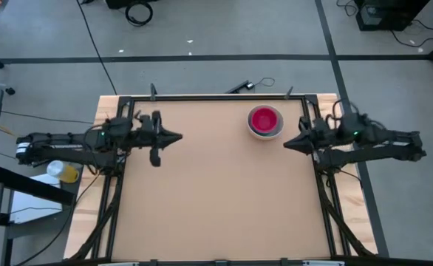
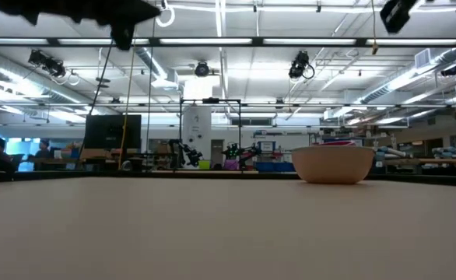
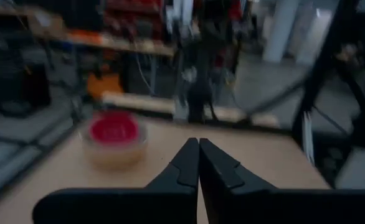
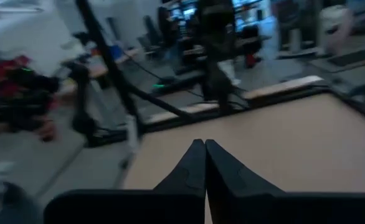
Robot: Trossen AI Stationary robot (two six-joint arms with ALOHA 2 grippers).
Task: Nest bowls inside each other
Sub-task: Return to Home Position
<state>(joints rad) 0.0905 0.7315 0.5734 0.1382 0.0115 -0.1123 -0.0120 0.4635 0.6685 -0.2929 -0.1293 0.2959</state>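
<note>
One nested stack of bowls [image 1: 265, 121] sits on the table [image 1: 216, 207], twd the far edge and right of centre in the high view. It is well below the right gripper [image 1: 287, 143] and not touching it. Innermost, on top, is the magenta-red bowl [image 1: 264, 119], w/ a pale rim ringing it. Low view: a pale peach outer bowl [image 2: 332, 166] stands upright on the tabletop, a thin magenta rim showing just above its lip; can't count the layers btwn. Left wrist view shows the same stack ahead of the fingers [image 3: 185, 165], a red centre inside a pale translucent wall. Over the table's left part the left gripper [image 1: 178, 137] hovers, about level w/ the stack and well apart from it, fingers pressed together, holding nothing. Right wrist view: that gripper's fingers [image 4: 192, 165] are likewise closed tip to tip, empty, over bare tabletop. Both arms reach in from opposite sides, tips facing each other.
</note>
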